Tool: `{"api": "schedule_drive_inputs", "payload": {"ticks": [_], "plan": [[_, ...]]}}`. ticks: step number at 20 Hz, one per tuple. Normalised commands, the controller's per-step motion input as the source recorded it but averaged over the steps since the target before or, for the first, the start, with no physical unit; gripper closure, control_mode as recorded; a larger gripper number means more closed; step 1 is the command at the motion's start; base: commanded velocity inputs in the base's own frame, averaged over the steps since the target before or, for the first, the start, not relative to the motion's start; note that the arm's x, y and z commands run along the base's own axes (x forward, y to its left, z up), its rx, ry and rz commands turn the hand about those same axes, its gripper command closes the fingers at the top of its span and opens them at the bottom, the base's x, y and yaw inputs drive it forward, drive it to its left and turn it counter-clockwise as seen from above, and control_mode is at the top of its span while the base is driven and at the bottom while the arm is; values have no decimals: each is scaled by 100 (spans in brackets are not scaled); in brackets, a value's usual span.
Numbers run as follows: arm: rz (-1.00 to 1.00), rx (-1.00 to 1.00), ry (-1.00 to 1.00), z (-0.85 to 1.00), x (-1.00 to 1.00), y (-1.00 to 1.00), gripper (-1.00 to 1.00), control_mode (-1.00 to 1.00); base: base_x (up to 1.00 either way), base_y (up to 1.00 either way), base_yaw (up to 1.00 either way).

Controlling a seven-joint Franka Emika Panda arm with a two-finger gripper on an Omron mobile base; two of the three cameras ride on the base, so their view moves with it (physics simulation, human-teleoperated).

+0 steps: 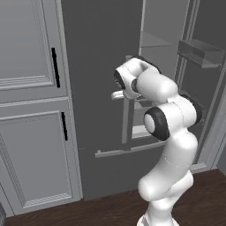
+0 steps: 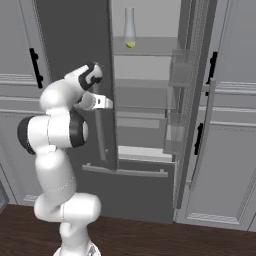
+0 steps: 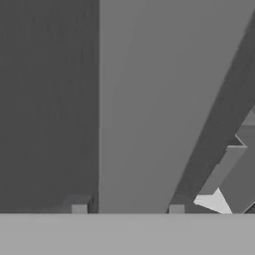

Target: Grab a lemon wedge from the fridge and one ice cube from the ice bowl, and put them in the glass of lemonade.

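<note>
While the fridge (image 2: 145,125) stands with its right door swung open, the gripper (image 3: 127,209) sits right at the long pale handle (image 3: 134,99) of the slightly open left door, jaws on either side of it; can't tell if they're actually squeezing. Up on a shelf (image 2: 147,47), a tall flask (image 2: 129,27) stands with something small and yellow at its base.

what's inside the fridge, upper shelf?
The fridge has its right door open. On the upper shelf stands a tall clear flask with something yellow at its base. The slightly open left door hides the rest.
</note>
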Motion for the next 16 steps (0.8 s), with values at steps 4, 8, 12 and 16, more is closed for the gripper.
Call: {"api": "schedule_drive_inputs", "payload": {"ticks": [4,8,12,16], "plan": [[0,0,0,69,-94,-7,100,-100,0,0,0],[0,-1,0,54,-100,-2,100,-100,0,0,0],[0,-1,0,66,-100,0,100,-100,0,0,0],[0,-2,-6,91,-100,0,100,-100,0,0,0]]}}
